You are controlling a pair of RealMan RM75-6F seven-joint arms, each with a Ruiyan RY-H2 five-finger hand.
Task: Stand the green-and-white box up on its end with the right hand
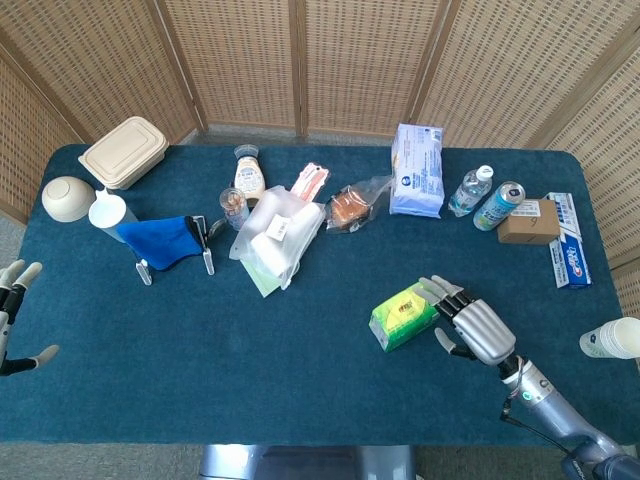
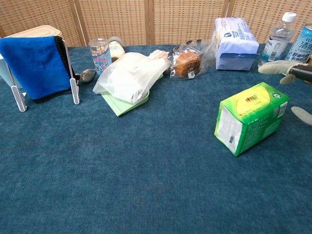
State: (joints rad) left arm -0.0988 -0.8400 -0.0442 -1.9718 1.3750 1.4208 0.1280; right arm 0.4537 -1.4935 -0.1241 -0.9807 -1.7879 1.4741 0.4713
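The green-and-white box point(image 1: 405, 315) lies on its long side on the blue table, right of centre. In the chest view the box point(image 2: 251, 117) shows its white end toward the lower left and its yellow-green face upward. My right hand point(image 1: 470, 325) is just to the right of the box with its fingers spread and nothing in it. Only its fingers point(image 2: 285, 67) reach into the chest view at the right edge, apart from the box. My left hand point(image 1: 12, 318) hovers open at the table's left front edge.
Along the back stand a white-blue tissue pack point(image 1: 417, 170), a water bottle point(image 1: 469, 190), a can point(image 1: 498, 205), a wrapped bun point(image 1: 350, 207) and a plastic bag point(image 1: 275, 238). A blue cloth on a rack point(image 1: 165, 242) is at the left. A cup stack point(image 1: 612, 338) is at the right edge.
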